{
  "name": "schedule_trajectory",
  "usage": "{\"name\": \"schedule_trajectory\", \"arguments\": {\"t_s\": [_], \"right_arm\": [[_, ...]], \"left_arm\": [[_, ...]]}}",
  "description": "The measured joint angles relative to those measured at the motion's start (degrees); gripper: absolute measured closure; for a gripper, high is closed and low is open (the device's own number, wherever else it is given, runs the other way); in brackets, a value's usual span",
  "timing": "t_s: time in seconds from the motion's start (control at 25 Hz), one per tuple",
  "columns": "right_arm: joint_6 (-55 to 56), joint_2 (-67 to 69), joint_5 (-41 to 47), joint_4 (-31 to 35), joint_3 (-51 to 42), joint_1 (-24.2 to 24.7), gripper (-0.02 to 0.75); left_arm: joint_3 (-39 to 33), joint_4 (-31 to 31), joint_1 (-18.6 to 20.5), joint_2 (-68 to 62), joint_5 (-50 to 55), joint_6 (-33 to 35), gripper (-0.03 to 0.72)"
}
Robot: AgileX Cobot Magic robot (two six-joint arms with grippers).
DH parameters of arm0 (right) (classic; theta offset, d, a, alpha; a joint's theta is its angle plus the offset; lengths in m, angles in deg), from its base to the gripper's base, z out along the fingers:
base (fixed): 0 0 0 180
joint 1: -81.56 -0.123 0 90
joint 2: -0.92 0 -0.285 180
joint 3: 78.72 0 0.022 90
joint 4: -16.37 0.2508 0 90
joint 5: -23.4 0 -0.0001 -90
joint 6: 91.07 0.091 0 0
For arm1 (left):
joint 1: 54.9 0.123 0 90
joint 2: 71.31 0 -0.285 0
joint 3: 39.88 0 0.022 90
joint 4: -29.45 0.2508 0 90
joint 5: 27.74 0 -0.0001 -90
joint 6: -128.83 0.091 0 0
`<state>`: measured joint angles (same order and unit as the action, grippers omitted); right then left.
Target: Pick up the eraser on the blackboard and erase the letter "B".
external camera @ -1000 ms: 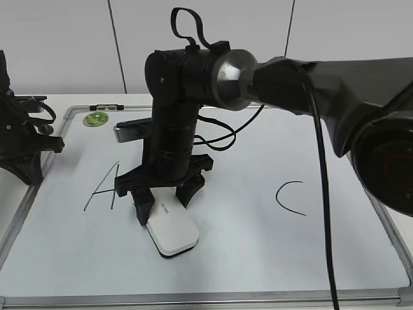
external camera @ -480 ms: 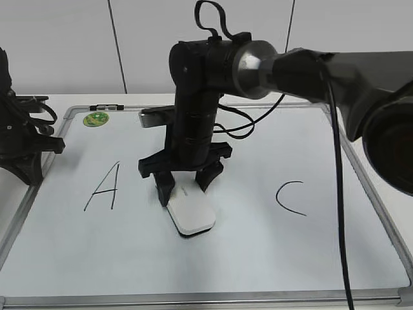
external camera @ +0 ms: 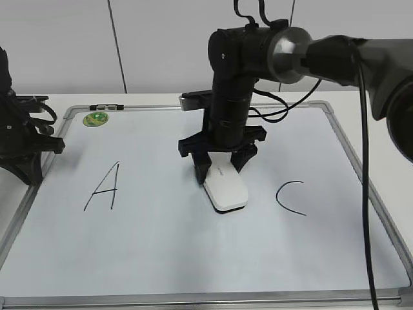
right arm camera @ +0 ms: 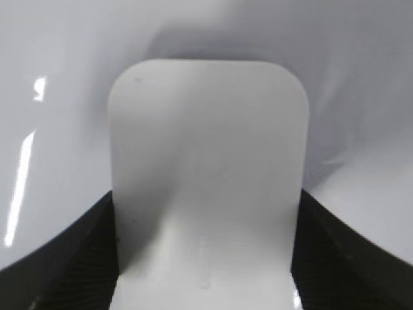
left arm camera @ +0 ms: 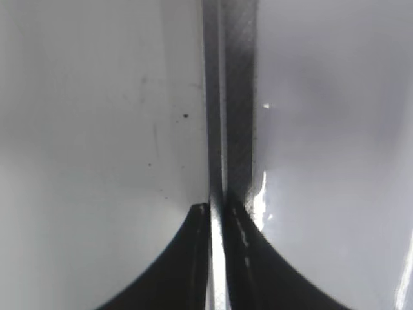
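White eraser [external camera: 224,190] | clamped between right fingers [external camera: 199,170] | flat on whiteboard [external camera: 193,258]

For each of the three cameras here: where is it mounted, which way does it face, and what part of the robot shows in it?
Exterior: in front of the board, looking down at a slant on the whiteboard; both arms show, right tool on the eraser.
Left wrist: on the left arm, facing down at the board's frame; closed finger pads show.
Right wrist: on the right arm, looking along the eraser; both finger pads flank it.
Shared: exterior and right wrist both show the eraser.
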<state>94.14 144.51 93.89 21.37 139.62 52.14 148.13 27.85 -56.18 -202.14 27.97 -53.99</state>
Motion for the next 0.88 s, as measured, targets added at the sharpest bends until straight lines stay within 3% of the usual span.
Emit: {"name": "schedule_trajectory", "arguments": {"t_s": [0.28,0.64,0.88], "right_arm": [[1.2,-6.2,-0.1,-8.4,-0.8,4.7,0.207],[1.2,-8.7,-0.1,-7.8,-0.8,17.7,0.207],[-0.4,-8.7,-0.1,-6.6,-1.2,22.0,0.207]], "left_arm": [[0.1,0.0,0.0,0.0,0.1,0.0,0.653],[0.1,0.0,0.0,0.0,0.2,0.0,0.653],[0.1,0.0,0.0,0.0,0.2,0.0,0.653]]}}
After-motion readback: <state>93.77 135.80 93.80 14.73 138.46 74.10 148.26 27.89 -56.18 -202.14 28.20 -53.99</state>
